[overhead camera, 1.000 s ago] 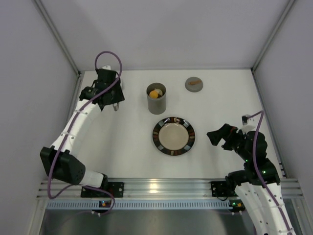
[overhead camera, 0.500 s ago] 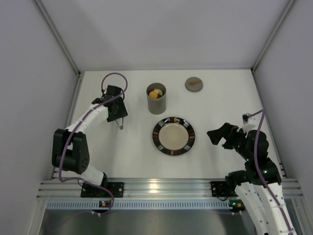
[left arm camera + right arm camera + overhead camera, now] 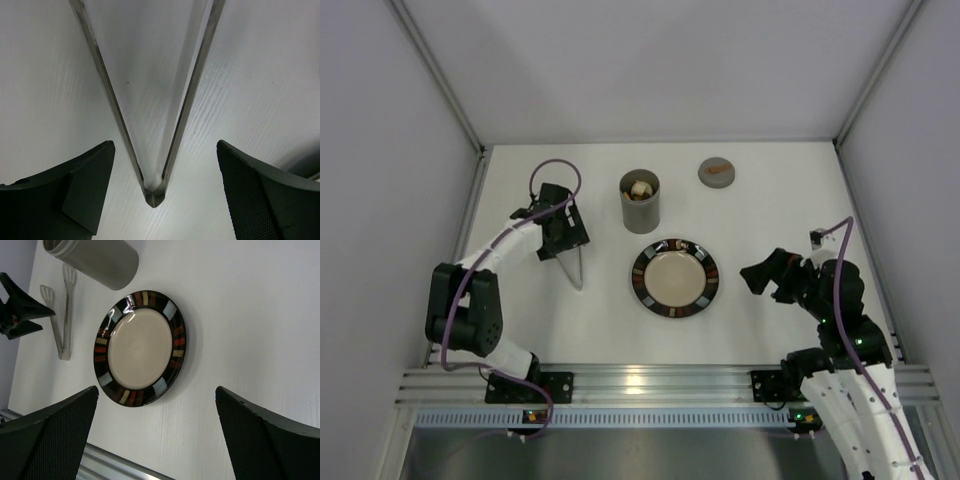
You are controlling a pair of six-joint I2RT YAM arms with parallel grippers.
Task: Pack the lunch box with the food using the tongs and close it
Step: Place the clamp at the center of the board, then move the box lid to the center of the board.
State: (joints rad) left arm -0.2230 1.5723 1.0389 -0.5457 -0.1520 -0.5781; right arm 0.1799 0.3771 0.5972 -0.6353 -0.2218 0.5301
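The tongs (image 3: pixel 577 270) lie flat on the white table left of the plate. In the left wrist view their joined end (image 3: pixel 154 194) sits between my left gripper (image 3: pixel 162 192), whose fingers (image 3: pixel 75 195) stand wide on either side without touching the metal. The lunch box (image 3: pixel 640 205) stands upright behind the plate, with pale food (image 3: pixel 640 187) showing in its mouth. My right gripper (image 3: pixel 767 277) hovers open and empty right of the plate. The right wrist view shows the tongs (image 3: pixel 63 320) and the lunch box (image 3: pixel 97 260) too.
The dark-rimmed plate (image 3: pixel 674 303) with a bare cream centre sits mid-table, also seen as the plate (image 3: pixel 102 347) from the right wrist. A flat grey lid (image 3: pixel 717 172) with an orange mark lies at the back right. White walls enclose the table on three sides.
My left arm moved almost straight down, lowered the tongs onto the table, and its jaws spread apart, letting them go. The right arm barely moved.
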